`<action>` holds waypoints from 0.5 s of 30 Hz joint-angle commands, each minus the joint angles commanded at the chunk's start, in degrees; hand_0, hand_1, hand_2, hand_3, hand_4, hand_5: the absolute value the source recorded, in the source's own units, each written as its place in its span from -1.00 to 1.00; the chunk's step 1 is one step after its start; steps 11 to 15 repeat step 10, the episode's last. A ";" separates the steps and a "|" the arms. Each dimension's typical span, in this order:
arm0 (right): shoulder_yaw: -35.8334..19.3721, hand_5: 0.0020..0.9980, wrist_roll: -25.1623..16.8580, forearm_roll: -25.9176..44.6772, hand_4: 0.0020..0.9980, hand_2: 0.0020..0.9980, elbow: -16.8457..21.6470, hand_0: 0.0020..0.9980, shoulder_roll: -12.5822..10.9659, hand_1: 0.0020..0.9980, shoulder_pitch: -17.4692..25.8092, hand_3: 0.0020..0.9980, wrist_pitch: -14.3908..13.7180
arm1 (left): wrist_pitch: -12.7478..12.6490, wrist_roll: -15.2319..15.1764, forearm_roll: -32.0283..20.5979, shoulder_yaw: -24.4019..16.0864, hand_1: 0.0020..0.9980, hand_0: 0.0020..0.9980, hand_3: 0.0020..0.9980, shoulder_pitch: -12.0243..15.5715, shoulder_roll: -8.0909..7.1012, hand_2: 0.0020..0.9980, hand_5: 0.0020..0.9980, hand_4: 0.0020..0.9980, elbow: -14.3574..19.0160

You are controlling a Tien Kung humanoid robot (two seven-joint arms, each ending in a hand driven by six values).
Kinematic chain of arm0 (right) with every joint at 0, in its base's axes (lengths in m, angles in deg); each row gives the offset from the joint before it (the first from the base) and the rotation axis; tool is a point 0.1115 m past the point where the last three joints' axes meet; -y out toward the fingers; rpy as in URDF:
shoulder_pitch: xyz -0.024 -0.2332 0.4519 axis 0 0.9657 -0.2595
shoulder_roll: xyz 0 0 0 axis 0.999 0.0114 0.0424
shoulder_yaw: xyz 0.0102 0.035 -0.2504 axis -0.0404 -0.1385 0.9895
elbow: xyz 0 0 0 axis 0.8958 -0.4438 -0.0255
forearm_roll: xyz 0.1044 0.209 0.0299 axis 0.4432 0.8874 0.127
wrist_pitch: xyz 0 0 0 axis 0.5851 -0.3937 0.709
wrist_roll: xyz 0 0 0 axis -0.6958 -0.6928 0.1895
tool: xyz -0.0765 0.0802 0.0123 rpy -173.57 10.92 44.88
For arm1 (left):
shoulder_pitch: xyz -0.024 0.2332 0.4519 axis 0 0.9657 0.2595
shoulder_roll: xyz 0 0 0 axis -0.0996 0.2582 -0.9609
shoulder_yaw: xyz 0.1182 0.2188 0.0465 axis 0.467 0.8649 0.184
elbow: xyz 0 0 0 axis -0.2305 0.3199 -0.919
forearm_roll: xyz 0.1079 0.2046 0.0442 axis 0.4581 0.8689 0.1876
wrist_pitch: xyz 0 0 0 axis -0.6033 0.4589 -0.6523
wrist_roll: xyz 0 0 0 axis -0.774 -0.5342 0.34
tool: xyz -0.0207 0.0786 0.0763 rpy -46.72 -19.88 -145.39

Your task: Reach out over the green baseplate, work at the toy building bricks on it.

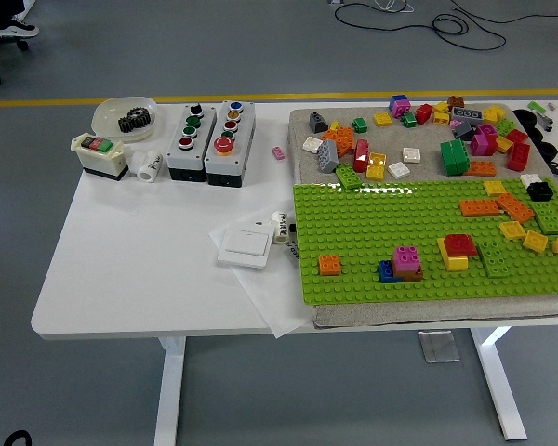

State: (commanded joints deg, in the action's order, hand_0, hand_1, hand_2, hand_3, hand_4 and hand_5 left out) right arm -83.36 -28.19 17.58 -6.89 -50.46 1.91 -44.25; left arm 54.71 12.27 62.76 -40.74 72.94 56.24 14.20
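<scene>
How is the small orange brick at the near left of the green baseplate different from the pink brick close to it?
The orange brick sits alone, directly on the green baseplate; the pink brick is stacked on a brown brick, beside a blue brick. So the orange brick lies low, while the pink brick stands higher. The pink brick also looks slightly bigger. Both show four studs on top.

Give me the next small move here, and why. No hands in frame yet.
Probably bring one arm in over the green baseplate, toward the pink brick stacked near its front edge. Neither hand is in view, so no reach has begun, and that stack stands apart from the other bricks with bare studs around it, which likely makes it an easy first target.
</scene>
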 joint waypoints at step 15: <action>-0.07 1.00 0.93 0.07 1.00 0.69 -0.02 0.82 1.55 0.65 -0.52 0.70 -0.63 | 0.87 0.01 1.51 -0.96 0.49 0.52 0.19 0.12 -0.19 0.45 0.21 0.32 0.16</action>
